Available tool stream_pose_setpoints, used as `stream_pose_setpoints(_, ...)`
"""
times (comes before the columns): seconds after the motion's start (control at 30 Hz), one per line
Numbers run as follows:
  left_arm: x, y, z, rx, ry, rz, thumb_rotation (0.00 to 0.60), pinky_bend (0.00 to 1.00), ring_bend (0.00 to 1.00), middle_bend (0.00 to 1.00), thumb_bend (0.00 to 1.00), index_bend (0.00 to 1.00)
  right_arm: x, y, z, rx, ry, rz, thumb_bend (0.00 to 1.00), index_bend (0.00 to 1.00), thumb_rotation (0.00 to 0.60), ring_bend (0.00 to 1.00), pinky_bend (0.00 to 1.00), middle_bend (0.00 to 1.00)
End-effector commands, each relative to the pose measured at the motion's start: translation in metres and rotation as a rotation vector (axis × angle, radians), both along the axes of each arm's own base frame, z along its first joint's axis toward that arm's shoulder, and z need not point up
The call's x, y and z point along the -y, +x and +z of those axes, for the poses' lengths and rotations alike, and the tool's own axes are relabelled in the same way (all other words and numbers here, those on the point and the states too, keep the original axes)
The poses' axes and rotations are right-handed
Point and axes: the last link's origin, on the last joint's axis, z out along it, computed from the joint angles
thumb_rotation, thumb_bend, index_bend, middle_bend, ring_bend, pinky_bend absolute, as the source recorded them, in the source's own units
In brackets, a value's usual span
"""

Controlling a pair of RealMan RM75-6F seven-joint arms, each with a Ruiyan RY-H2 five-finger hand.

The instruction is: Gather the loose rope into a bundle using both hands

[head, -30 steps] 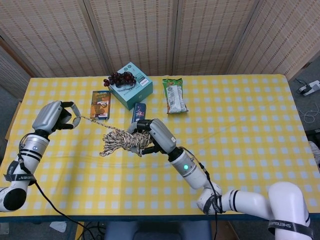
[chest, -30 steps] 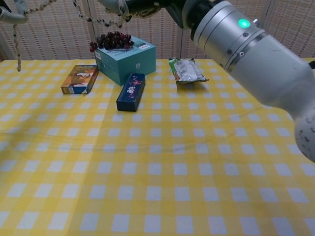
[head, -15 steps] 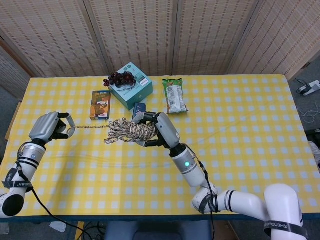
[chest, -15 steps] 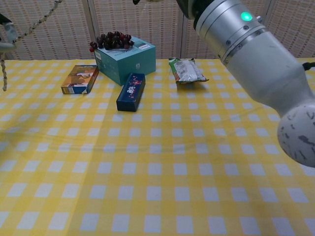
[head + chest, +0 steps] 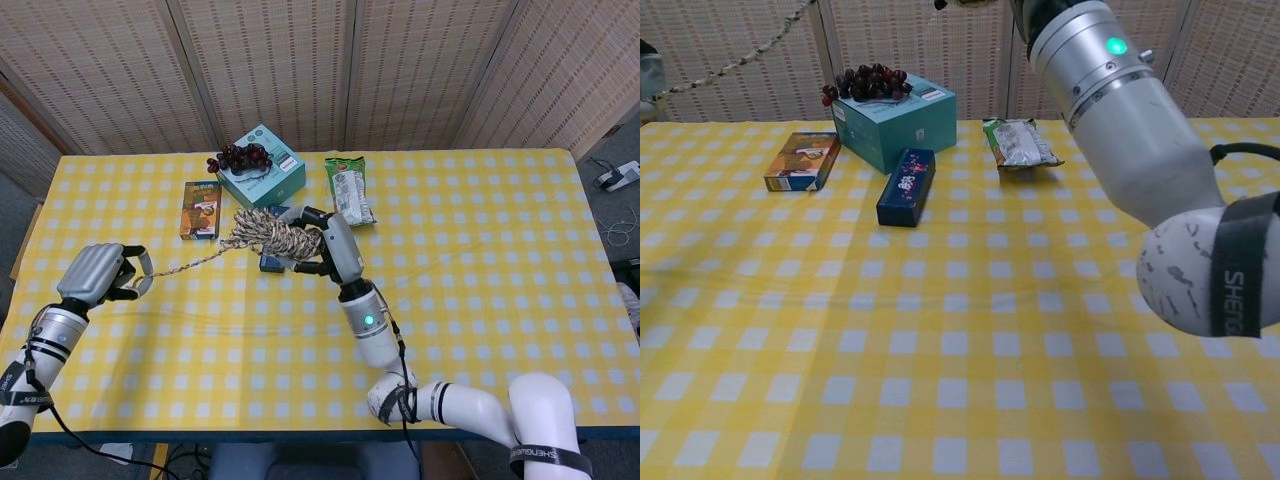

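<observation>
The right hand point(image 5: 325, 243) holds the coiled bulk of the rope point(image 5: 268, 233) with its fingers wrapped around the loops, lifted above the tabletop point(image 5: 480, 260) just in front of the teal box point(image 5: 262, 172). From the coil one strand runs out to the left hand point(image 5: 98, 273), whose fingers are closed on the free end well to the left of the box.

The main risk, as I judge it, is the coil shedding loops: the hold is on one side only, and a pull along the near-straight strand could drag turns out of the bundle. A low sweep could also snag the grapes point(image 5: 239, 156) on top of the box, or nudge the dark blue packet point(image 5: 272, 262) lying under the coil (it is mostly hidden in the head view). The orange carton point(image 5: 201, 208) sits just left of the box, near the strand's path.

Room is best in front of the box, toward the robot, where bare checked cloth stretches wide; the green snack bag point(image 5: 349, 190) crowds the box's right side. The left hand hovers close to the tabletop's left edge.
</observation>
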Motion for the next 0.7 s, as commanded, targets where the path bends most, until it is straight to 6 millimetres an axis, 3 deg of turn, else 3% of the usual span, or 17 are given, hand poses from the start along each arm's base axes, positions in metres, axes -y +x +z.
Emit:
stream_pose_setpoints(0.03,0.011,0.014,0.007,-0.034,0.029,-0.103,0.6,1.0,1.0,1.0,0.4,0.71,0.003,0.002,-0.003,-0.02,-0.007,-0.03,0.4,0.91,0.6,0.54,0.56,0.71)
stream_pose_setpoints(0.37,0.021,0.048,0.019,-0.15,0.248,-0.387,0.6,1.0,1.0,1.0,0.4,0.72,0.006,0.008,-0.014,-0.141,-0.002,-0.088,0.42,0.91,0.6,0.54,0.56,0.71)
stream_pose_setpoints(0.7,0.027,0.085,0.019,-0.065,0.335,-0.635,0.6,1.0,1.0,1.0,0.4,0.72,0.007,0.02,-0.021,-0.242,0.029,-0.081,0.42,0.92,0.6,0.54,0.56,0.72)
